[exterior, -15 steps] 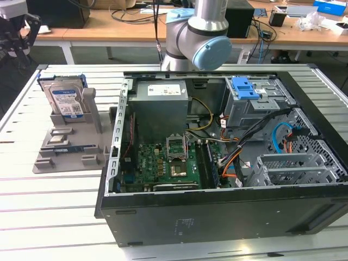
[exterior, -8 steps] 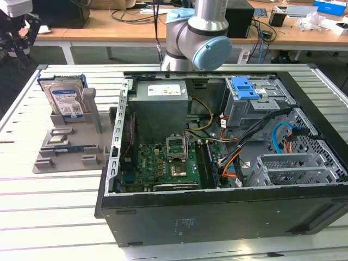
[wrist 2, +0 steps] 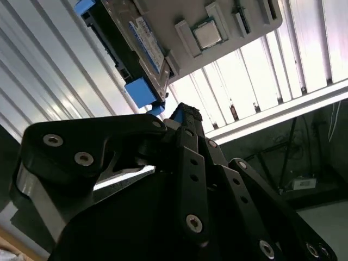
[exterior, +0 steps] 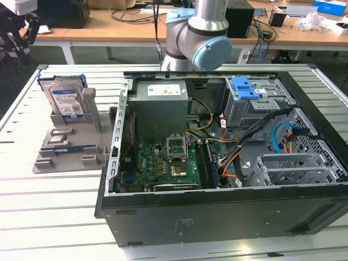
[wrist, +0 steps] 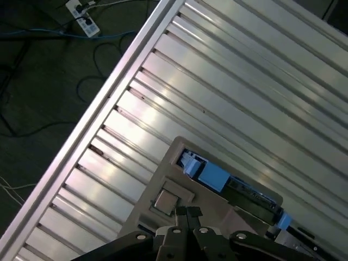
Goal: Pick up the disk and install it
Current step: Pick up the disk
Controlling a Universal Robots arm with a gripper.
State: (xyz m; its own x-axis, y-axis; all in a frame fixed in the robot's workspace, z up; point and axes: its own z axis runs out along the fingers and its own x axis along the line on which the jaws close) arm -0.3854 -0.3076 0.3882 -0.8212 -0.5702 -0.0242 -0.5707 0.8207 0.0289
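Print on disk (exterior: 65, 99) label unreadable, power-supply sticker (exterior: 161, 90) likewise

Open space above disk (exterior: 64, 99) in grey holder (exterior: 60, 157), computer case (exterior: 217, 217) just beside

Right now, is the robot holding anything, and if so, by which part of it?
Nothing is held. The disk stands upright in its grey holder, and the gripper hangs apart from it, with nothing in its grasp.

Bright light; glare streaks the metal table (wrist: 228, 70) in the first wrist view.
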